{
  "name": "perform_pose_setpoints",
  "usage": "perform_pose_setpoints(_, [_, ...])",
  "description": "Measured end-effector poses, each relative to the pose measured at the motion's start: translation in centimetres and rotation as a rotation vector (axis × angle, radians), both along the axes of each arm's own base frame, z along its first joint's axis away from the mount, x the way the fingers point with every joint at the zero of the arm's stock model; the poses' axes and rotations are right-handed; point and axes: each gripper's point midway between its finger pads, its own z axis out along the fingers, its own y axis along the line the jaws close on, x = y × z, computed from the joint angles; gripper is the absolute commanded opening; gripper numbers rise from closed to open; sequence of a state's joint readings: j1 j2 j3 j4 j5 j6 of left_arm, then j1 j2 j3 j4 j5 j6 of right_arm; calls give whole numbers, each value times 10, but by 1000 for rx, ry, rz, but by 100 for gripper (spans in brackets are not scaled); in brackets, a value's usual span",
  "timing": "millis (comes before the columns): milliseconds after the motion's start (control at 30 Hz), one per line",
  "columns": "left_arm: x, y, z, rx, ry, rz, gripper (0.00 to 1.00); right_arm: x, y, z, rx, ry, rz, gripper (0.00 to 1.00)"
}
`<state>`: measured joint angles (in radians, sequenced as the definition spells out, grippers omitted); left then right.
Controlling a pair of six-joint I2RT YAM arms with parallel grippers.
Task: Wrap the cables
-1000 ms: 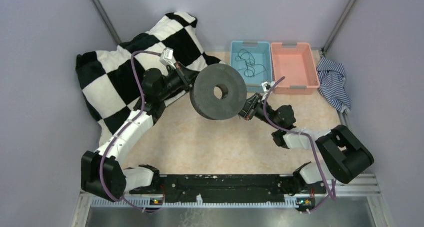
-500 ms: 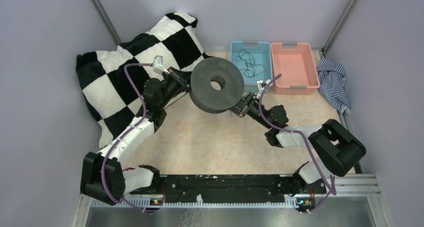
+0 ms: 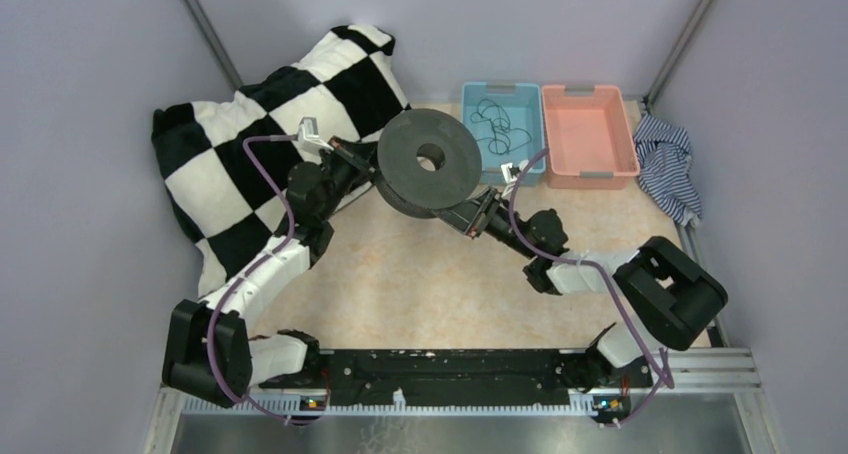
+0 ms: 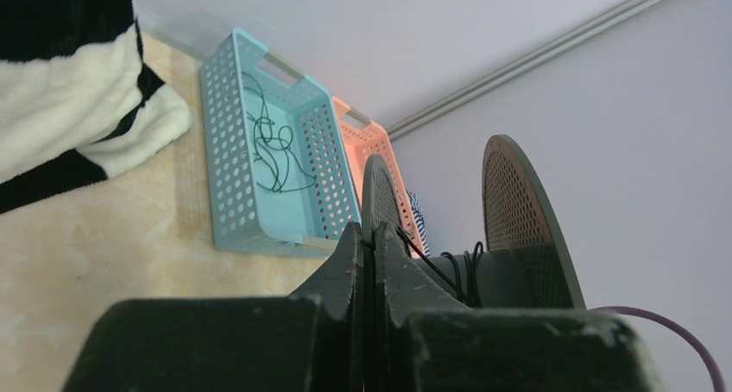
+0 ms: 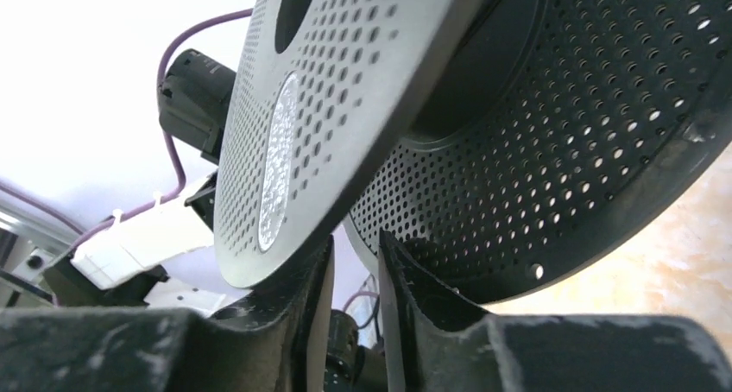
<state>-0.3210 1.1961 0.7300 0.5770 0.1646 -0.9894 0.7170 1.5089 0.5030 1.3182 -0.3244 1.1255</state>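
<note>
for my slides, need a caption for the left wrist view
Left gripper shut on the spool rim, black cable wound on its hub, loose cables in the blue basket

spool (image 3: pixel 430 162): moved farther back and left, tilted more | right fingers (image 5: pixel 298 310): eased apart slightly

Your enclosure: pale lilac walls (image 3: pixel 90 224) on three sides; grey metal posts (image 3: pixel 205 29) slanting up the two far corners; light soft and even. Your table (image 3: pixel 400 284): beige mottled top; black-and-white chequered blanket (image 3: pixel 230 164) heaped at far left; blue basket (image 3: pixel 466 134) and pink basket (image 3: pixel 590 134) touching side by side at the far edge; striped cloth (image 3: pixel 665 164) crumpled at far right.
</note>
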Motion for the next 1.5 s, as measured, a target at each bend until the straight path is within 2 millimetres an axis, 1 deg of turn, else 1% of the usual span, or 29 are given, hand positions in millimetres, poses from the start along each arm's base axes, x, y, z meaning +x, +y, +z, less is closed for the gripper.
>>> perform_pose_setpoints(33, [2,2,-4,-5,9,8,0,0,-1,-1,-8,0,-5,35])
perform_pose_setpoints(67, [3,3,-8,-9,19,11,0,-1,-2,-5,-21,6,-8,39])
perform_pose_setpoints(100, [3,4,-14,-11,33,14,0,-3,-3,-8,-35,9,-11,45])
perform_pose_setpoints(133, [4,5,-21,-12,49,17,0,-5,-5,-13,-53,18,-12,53])
perform_pose_setpoints(167, [5,5,-25,-9,57,15,0,-9,-7,-18,-70,27,-10,57])
perform_pose_setpoints(200, [5,5,-29,-6,66,10,0,-13,-10,-24,-94,40,-9,58])
perform_pose_setpoints(267, [3,3,-36,14,77,-16,0,-20,-16,-27,-124,50,-11,60])
perform_pose_setpoints(333, [0,1,-39,24,82,-43,0,-30,-25,-24,-163,33,-16,63])
perform_pose_setpoints(433, [-3,-2,-38,31,72,-76,0,-44,-40,-12,-226,-27,-35,74])
perform_pose_setpoints(500, [-6,-5,-39,49,65,-101,0,-50,-55,-3,-261,-75,-79,81])
perform_pose_setpoints(600, [-9,-8,-38,54,63,-127,0,-52,-80,8,-318,-126,-184,92])
perform_pose_setpoints(667, [-9,-9,-35,54,58,-137,0,-49,-100,14,-351,-141,-283,98])
perform_pose_setpoints(733, [-9,-11,-28,50,46,-147,0,-43,-117,14,-383,-137,-375,99])
perform_pose_setpoints(767, [-9,-11,-23,48,42,-151,0,-39,-125,12,-401,-129,-419,97])
perform_pose_setpoints(833, [-8,-12,-13,39,31,-160,0,-31,-136,1,-457,-95,-484,95])
perform_pose_setpoints(933, [-4,-10,5,21,23,-163,0,-18,-149,-25,-570,-23,-538,91])
perform_pose_setpoints(967, [-3,-9,12,17,22,-164,0,-9,-157,-33,-611,14,-561,90])
perform_pose_setpoints(1000, [-2,-8,17,15,21,-165,0,-8,-158,-33,-614,18,-566,90])
perform_pose_setpoints(1033, [-1,-7,23,13,24,-164,0,-1,-162,-37,-634,43,-570,90])
perform_pose_setpoints(1133, [4,-4,41,11,60,-175,0,17,-172,-40,-650,85,-564,89])
perform_pose_setpoints(1200, [10,-5,54,14,79,-197,0,24,-172,-39,-652,84,-522,88])
perform_pose_setpoints(1300, [19,-5,69,14,100,-225,0,30,-161,-35,-652,48,-422,88])
perform_pose_setpoints(1400, [22,-5,75,14,124,-256,0,28,-146,-29,-654,-31,-317,89])
perform_pose_setpoints(1500, [22,-6,80,1,131,-299,0,24,-138,-18,-648,-134,-269,90])
